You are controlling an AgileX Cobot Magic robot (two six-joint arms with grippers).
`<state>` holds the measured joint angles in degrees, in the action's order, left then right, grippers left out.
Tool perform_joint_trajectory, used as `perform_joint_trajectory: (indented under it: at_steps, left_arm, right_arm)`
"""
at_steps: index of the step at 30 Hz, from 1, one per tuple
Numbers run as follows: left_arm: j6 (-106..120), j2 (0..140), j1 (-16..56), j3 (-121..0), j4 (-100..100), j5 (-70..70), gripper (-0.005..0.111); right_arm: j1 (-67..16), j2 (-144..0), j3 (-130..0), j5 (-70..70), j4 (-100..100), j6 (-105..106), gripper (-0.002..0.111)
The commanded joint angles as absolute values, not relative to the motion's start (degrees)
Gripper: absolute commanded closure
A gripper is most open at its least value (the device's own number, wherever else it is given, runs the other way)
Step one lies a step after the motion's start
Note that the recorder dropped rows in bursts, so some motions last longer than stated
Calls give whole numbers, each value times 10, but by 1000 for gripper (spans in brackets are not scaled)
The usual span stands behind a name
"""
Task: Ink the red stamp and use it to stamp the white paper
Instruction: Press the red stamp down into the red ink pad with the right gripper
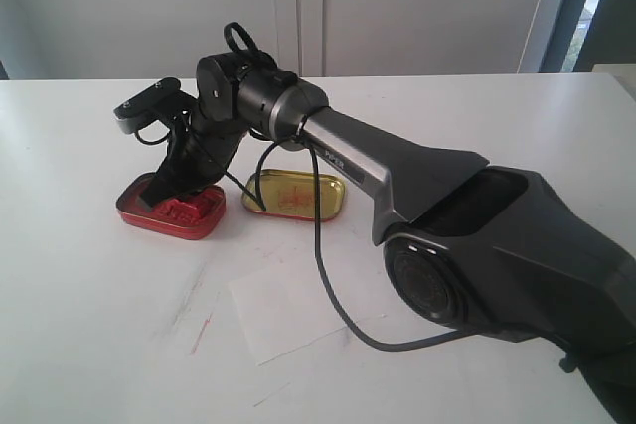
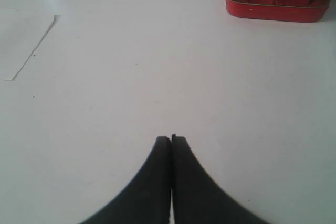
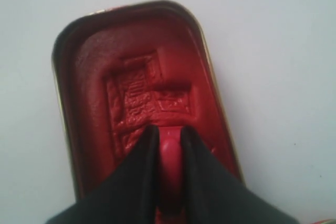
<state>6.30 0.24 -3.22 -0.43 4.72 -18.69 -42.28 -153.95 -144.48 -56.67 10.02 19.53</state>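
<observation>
While your right hand (image 3: 169, 131) was clamped on the stamp (image 3: 170, 157), down in the red tin (image 3: 59, 98), your left hand (image 2: 171, 139) was closed, and the paper (image 1: 298, 310) lay near the tin.

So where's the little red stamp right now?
The red stamp is pinched in the right tool, down in the red ink tin, which sits left of the gold-lined lid in the exterior view.
</observation>
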Motion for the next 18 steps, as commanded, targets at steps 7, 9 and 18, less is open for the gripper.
perform_joint_trajectory:
  at_steps: [7, 9, 18]
  left_arm:
    - [63, 0, -33, 0, 49, -193, 107]
    - [63, 0, -33, 0, 49, -193, 107]
    - [63, 0, -33, 0, 49, -193, 107]
  right_arm:
    - [-422, -1591, -1427, -666, 79, 189, 108]
    - [-422, -1594, -1427, -666, 79, 189, 108]
    - [-422, -1575, -1426, -652, 76, 177, 108]
